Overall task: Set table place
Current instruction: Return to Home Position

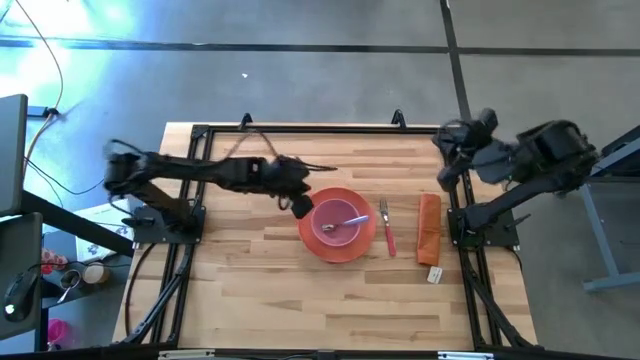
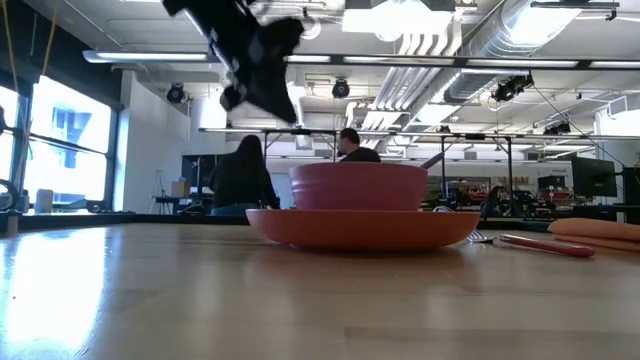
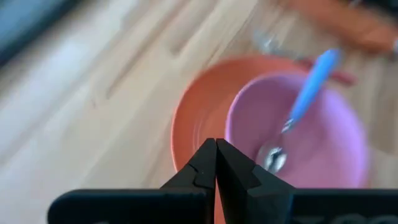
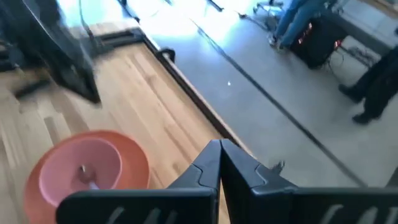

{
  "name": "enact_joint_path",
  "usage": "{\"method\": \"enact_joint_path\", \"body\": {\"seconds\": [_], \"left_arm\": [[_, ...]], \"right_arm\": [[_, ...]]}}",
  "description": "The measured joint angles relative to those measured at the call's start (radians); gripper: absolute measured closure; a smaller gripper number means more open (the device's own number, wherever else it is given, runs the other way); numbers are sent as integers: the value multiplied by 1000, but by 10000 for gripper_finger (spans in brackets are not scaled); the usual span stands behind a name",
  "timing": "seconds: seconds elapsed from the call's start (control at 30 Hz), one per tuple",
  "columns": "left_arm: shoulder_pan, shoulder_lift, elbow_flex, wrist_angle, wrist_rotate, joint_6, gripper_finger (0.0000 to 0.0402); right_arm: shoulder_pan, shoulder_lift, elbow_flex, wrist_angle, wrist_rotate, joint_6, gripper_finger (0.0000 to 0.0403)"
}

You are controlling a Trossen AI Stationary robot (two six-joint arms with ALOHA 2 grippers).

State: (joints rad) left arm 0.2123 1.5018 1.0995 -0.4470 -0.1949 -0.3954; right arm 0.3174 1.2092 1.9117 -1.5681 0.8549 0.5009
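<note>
L gripper (image 3: 216, 163) closest: 2 fingers pressed tight, nothing in them. Hangs up off table (image 1: 250, 290), just by left rim of orange plate (image 1: 345, 256). Plate near mid table, bit to right. Pink bowl (image 2: 360, 188) sits on plate. Spoon (image 3: 308, 87) lies in bowl, handle leaning on rim. Fork (image 1: 386, 232) flat on table, just right of plate. Orange cloth (image 1: 429, 230) right of fork. R gripper (image 4: 219, 152) closed too, empty, by table's far right corner. People (image 2: 245, 175) sit in room behind.

Grey concrete floor (image 1: 300, 90), bright windows (image 2: 68, 145), ceiling ducts (image 2: 470, 40)
</note>
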Motion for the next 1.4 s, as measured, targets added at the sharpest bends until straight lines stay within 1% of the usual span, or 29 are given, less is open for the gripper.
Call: {"method": "enact_joint_path", "body": {"seconds": [0.1,0.17,0.2,0.3,0.4,0.53,0.6,0.7,0.77,0.8,0.9,0.97,1.0,1.13,1.3,1.4], "left_arm": [[3,-117,-51,93,-7,90,401],[9,-191,-120,180,-1,139,401],[19,-232,-165,234,14,155,401],[66,-357,-324,404,118,157,401],[137,-466,-507,575,221,123,401],[235,-575,-718,878,382,62,401],[275,-606,-804,1010,432,21,401],[322,-638,-896,1125,448,-27,401],[339,-648,-935,1163,461,-40,401],[347,-652,-945,1161,473,-45,401],[354,-656,-951,1120,508,-48,401],[350,-655,-952,1067,516,-39,401],[350,-655,-952,1031,520,-40,401],[351,-654,-952,920,524,-49,401],[348,-672,-952,900,571,-117,401],[337,-723,-952,899,603,-160,401]], "right_arm": [[45,-147,-251,43,24,119,403],[72,-251,-430,128,27,160,403],[84,-303,-518,190,26,171,403],[114,-474,-756,379,17,169,403],[126,-663,-946,554,1,121,403],[128,-914,-1142,792,-5,-23,403],[128,-1034,-1225,889,-8,-90,403],[128,-1194,-1345,1010,-10,-148,403],[128,-1204,-1401,1070,3,-180,403],[128,-1196,-1411,1037,0,-194,403],[126,-1171,-1440,1071,-15,-180,403],[126,-1183,-1465,1018,-33,-135,403],[126,-1192,-1468,1012,-37,-119,403],[126,-1205,-1469,912,7,-73,403],[126,-1204,-1463,896,46,-96,403],[126,-1204,-1463,919,52,-134,403]]}}
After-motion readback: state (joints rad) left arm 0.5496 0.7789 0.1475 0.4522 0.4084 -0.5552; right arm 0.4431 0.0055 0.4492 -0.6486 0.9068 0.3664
